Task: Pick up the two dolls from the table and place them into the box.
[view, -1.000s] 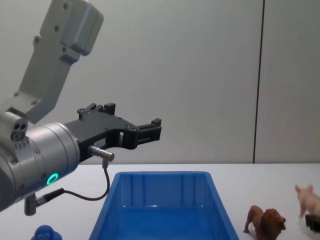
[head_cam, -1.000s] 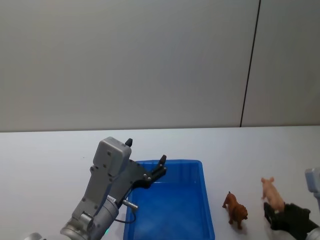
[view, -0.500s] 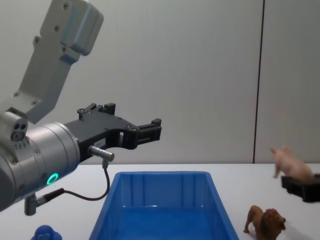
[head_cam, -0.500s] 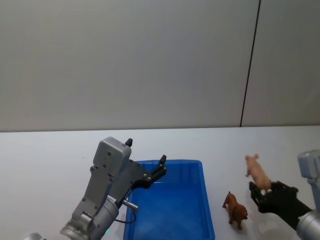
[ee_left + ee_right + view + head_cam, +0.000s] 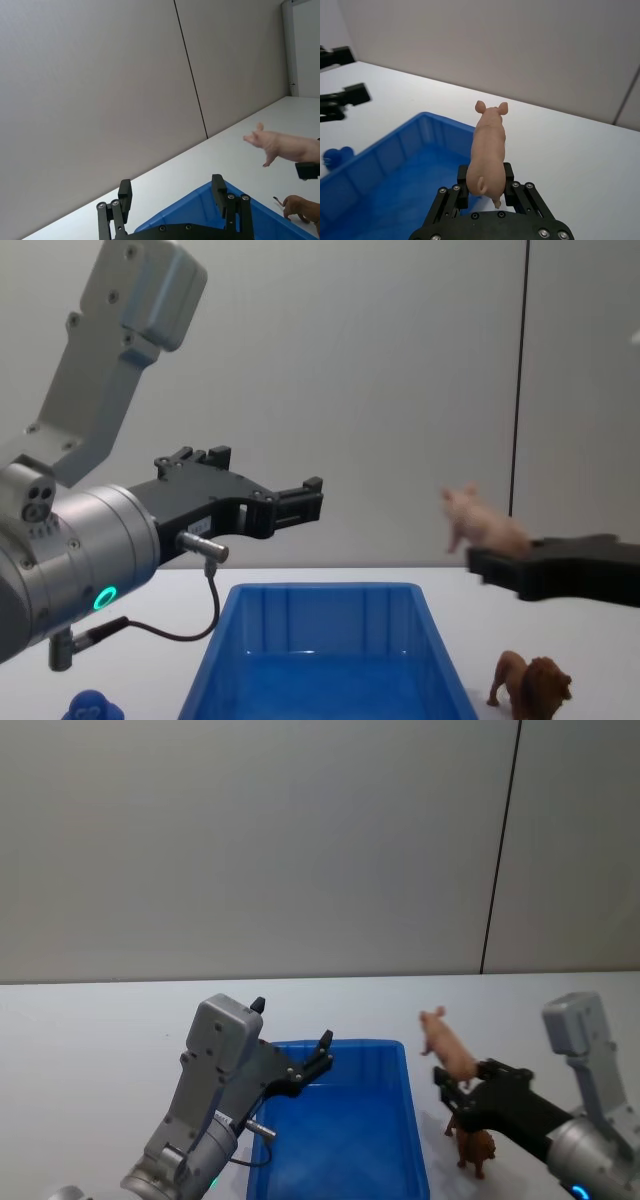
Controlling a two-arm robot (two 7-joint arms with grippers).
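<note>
Here: one pig (image 5: 447, 1045) aloft, one lion (image 5: 477, 1148), one box (image 5: 345, 1135).

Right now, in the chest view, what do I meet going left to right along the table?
Small blue object → box → lion. Left out, since they overlap these: the left gripper, open and higher than the box, and the pig, held by the right gripper higher up near the lion.

Right claw raised and clamped, left claw raised and spread.
The right claw (image 5: 485, 176), on a grey arm (image 5: 590, 1115) reaching in from the right, is level in the air, its black fingers (image 5: 508, 174) pinched on a pale pink plastic pig figurine (image 5: 487, 140). The left claw (image 5: 171, 190) points forward, aloft, its fingers (image 5: 218, 189) wide apart.
</note>
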